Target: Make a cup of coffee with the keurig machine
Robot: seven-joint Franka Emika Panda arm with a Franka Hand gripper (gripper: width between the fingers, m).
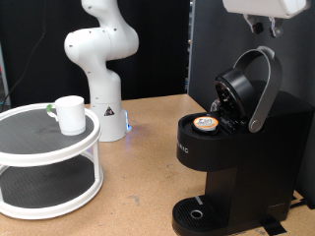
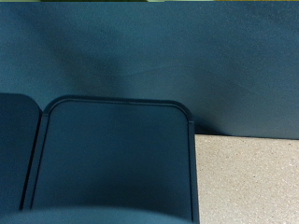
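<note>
The robot's white gripper (image 1: 267, 12) hangs at the upper right of the exterior view, above the large matte black boxy keurig machine (image 1: 236, 147); its jaws are spread wide. The machine's hinged lid (image 1: 244, 87) stands open, a small tan-topped pod (image 1: 206, 123) seated inside. Closing looks best done by pressing the raised silver-grey handle band (image 1: 264, 87) down. The plain white ceramic cup (image 1: 70, 114) sits well apart on a white two-tier round stand (image 1: 49, 157) at left, with bare brown table (image 1: 138, 187) between.

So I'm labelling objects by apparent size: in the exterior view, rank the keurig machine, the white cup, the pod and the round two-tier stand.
1. keurig machine
2. two-tier stand, though it sits nearer the camera
3. cup
4. pod
</note>
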